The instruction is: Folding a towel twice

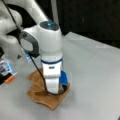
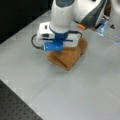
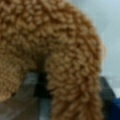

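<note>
The tan-orange towel lies on the grey table, folded over into a thick layered bundle in both front views, a pointed corner facing a front view's bottom. My gripper stands straight down on the bundle, fingertips sunk into the cloth. The wrist view is filled with fuzzy terry loops. There a ridge of cloth runs down between the grey finger and the far side, with the gripper shut on it.
A small orange item and a clear blue-tinted piece sit by the arm's base, also visible as the orange item and the blue-tinted piece. A black perforated board borders the table. A black cable hangs along the wrist.
</note>
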Robot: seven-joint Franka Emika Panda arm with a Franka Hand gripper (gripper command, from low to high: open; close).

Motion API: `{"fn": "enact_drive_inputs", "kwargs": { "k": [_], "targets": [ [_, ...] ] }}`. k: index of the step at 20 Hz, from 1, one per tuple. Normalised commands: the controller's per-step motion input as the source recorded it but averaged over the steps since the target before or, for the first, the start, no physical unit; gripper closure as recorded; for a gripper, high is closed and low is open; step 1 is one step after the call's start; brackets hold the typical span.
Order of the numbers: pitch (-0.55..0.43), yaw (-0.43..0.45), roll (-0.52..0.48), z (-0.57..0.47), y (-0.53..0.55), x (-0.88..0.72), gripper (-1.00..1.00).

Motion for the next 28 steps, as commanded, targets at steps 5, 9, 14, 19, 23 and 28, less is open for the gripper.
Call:
{"fn": "enact_drive_inputs", "kwargs": {
  "k": [5, 9, 14, 19, 23, 28],
  "targets": [
    [-0.022, -0.034, 0.198, -0.12, -0.07, 0.09, 1.00],
    [-0.050, -0.103, 0.236, -0.20, -0.10, 0.03, 1.00],
    [-0.058, -0.070, 0.232, -0.16, -0.16, 0.05, 1.00],
    [-0.040, -0.069, 0.241, -0.07, -0.16, 0.08, 1.00],
    [-0.024, -0.044, 0.178, -0.01, -0.14, 0.11, 1.00],
    [-0.020, -0.033, 0.129, 0.01, -0.12, 0.12, -1.00]
  ]
}}
